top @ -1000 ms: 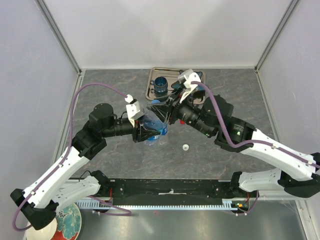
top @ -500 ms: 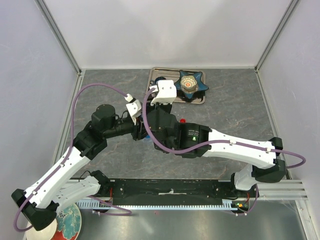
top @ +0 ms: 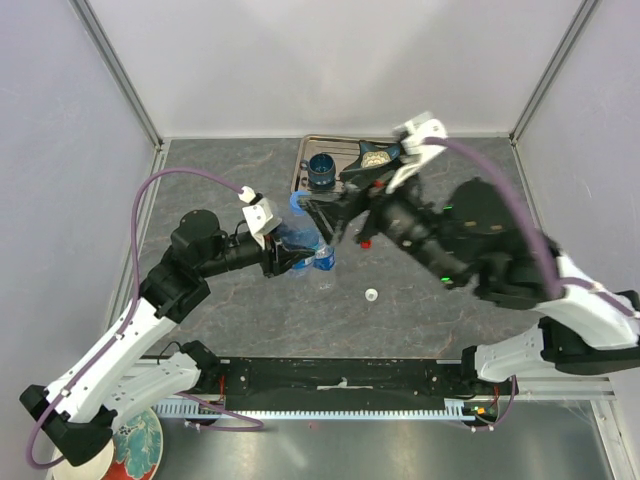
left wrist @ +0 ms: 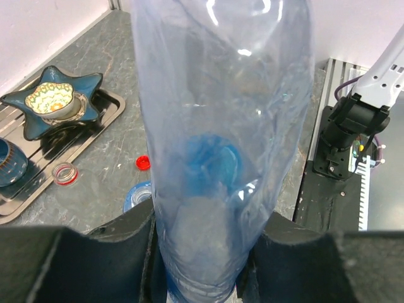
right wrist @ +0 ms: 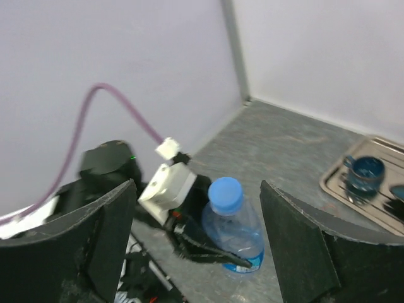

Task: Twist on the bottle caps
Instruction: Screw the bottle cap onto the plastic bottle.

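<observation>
My left gripper is shut on a clear blue-tinted bottle, whose body fills the left wrist view between the jaws. A blue cap sits on this bottle's neck in the right wrist view. My right gripper is open, its fingers wide on either side of the cap and not touching it. From above, the right gripper hovers just beyond the bottle. A red cap and a white cap lie loose on the table. A second bottle shows partly beside the left jaw.
A metal tray at the back holds a dark blue cup and a star-shaped dish, with the second bottle's red-rimmed neck in front of it. The black rail runs along the near edge. The right arm's bulk spans the right half.
The right gripper has opened and let go of the blue cap. The right arm has risen a little above the bottle. The left gripper keeps its hold.
</observation>
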`<state>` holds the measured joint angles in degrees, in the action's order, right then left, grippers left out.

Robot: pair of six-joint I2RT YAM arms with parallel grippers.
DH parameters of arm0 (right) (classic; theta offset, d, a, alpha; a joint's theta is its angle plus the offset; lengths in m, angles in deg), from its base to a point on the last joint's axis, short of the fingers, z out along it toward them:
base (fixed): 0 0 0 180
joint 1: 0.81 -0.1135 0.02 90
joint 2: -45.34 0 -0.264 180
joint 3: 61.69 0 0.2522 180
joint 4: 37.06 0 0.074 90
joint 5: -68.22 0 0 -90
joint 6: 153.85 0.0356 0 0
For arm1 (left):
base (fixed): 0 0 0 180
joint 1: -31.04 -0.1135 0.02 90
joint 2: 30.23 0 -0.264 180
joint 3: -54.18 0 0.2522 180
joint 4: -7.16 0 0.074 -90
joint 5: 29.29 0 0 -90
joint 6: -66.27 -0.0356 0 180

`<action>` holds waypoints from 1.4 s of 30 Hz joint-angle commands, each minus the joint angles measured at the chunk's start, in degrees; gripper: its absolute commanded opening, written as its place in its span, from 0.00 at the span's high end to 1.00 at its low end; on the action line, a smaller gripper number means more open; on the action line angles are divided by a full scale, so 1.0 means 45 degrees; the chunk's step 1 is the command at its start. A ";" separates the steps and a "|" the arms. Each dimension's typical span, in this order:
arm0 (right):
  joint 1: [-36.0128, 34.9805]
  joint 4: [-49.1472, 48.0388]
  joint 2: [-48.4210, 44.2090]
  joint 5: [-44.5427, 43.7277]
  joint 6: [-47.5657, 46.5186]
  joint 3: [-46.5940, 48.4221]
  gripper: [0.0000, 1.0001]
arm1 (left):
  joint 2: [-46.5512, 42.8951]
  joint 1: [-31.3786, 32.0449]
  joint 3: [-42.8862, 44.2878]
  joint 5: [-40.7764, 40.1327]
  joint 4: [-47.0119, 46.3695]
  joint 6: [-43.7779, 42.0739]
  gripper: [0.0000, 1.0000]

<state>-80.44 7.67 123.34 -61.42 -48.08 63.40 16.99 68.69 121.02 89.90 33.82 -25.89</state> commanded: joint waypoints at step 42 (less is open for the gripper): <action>0.3732 -0.0611 0.0167 1.8750 -0.1942 -0.0443 0.25 | 0.0307 -0.0202 0.0958 1.3669 0.0140 0.0674 0.98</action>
<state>-63.83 8.01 122.66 19.95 -58.72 60.54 18.98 67.53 124.25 144.50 34.39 -22.32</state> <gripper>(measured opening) 0.762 0.429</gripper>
